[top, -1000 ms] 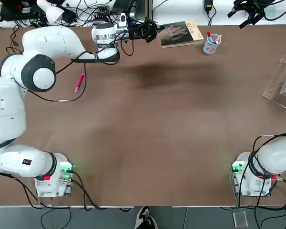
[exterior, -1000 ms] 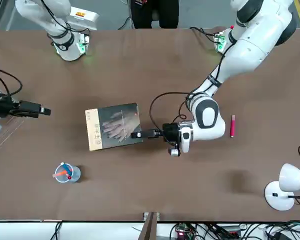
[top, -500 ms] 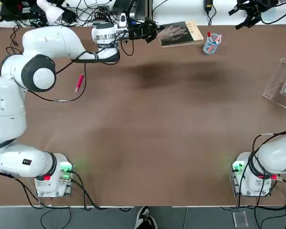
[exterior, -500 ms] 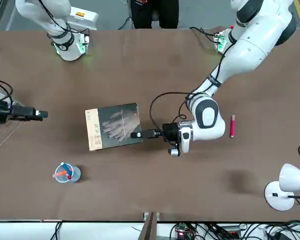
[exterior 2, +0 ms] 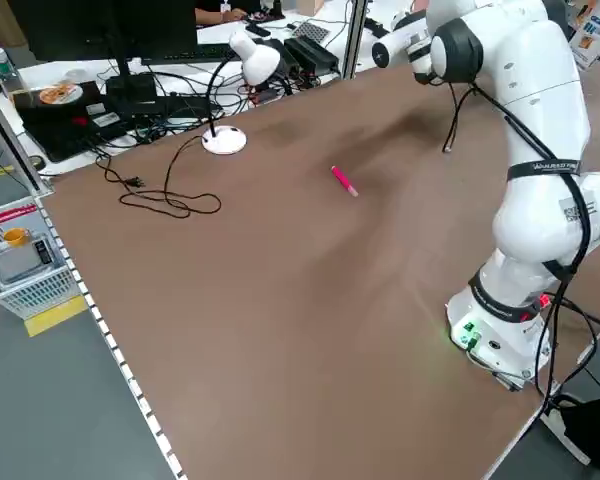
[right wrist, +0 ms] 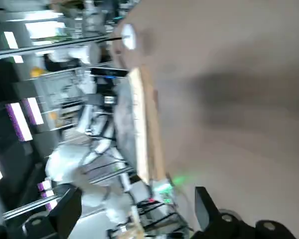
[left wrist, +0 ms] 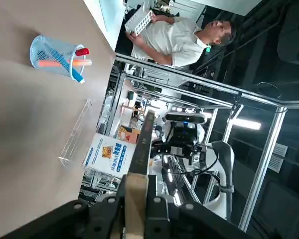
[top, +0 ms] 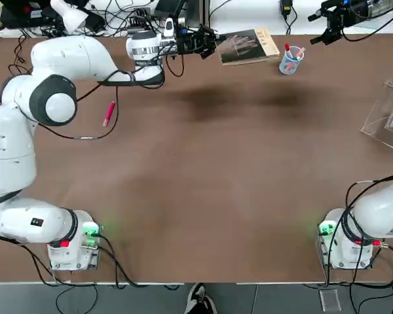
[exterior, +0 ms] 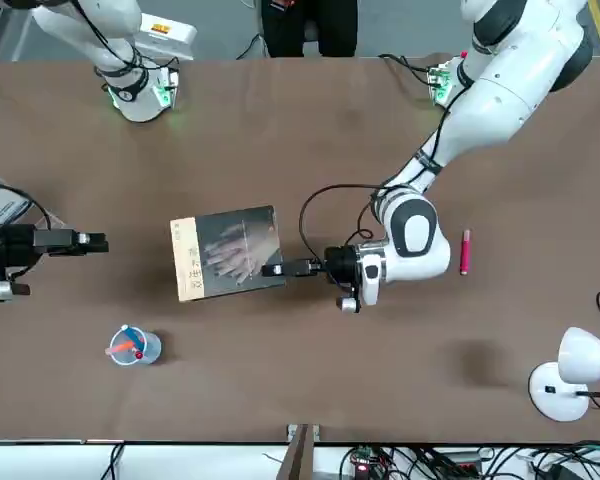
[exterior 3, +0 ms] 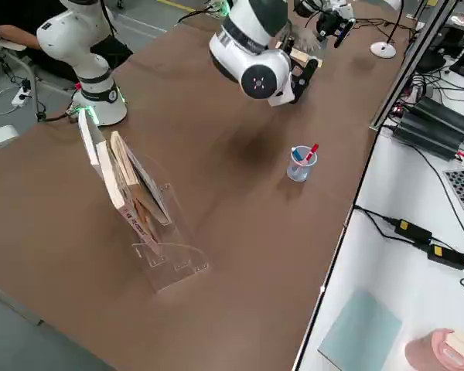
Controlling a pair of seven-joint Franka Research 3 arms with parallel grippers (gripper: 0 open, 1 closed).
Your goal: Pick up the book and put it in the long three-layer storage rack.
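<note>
Only the right gripper (exterior: pixel 85 241) had swung toward the book (exterior: pixel 230 252), jaws wide; left gripper (exterior: pixel 280 269) clamped it aloft, rack (exterior 3: pixel 151 224) unreached.

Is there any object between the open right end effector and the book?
No. In the front view, only bare table shows between the right end effector and the book; the pen cup stands off that line.
</note>
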